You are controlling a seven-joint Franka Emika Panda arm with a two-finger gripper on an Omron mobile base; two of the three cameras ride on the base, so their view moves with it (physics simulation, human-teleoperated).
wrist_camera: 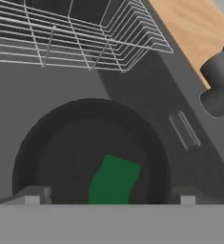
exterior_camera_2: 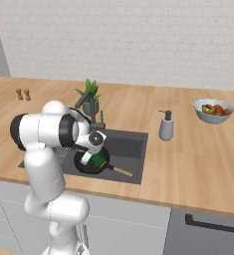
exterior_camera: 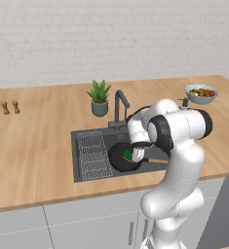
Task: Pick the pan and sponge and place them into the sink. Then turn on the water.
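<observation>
The black pan [wrist_camera: 80,143] lies on the floor of the dark grey sink [wrist_camera: 147,95], its wooden handle [exterior_camera_2: 121,172] pointing to the right. The green sponge [wrist_camera: 114,178] rests inside the pan. My gripper [wrist_camera: 108,195] hangs just above it, open, each fingertip [wrist_camera: 35,194] well clear of the sponge's sides. In the left base view the gripper [exterior_camera: 135,153] hovers over the pan [exterior_camera: 117,159] and sponge [exterior_camera: 128,154]. The right base view shows the pan [exterior_camera_2: 86,165], sponge [exterior_camera_2: 99,160] and sink [exterior_camera_2: 128,144]. The dark faucet [exterior_camera: 120,104] stands behind the basin; no water runs.
A wire rack [exterior_camera: 93,154] fills the sink's left part. A potted plant [exterior_camera: 99,98] stands beside the faucet. The soap dispenser [exterior_camera_2: 166,126] and a bowl of fruit [exterior_camera_2: 214,111] are on the counter to the right, with two small shakers [exterior_camera: 10,107] far left.
</observation>
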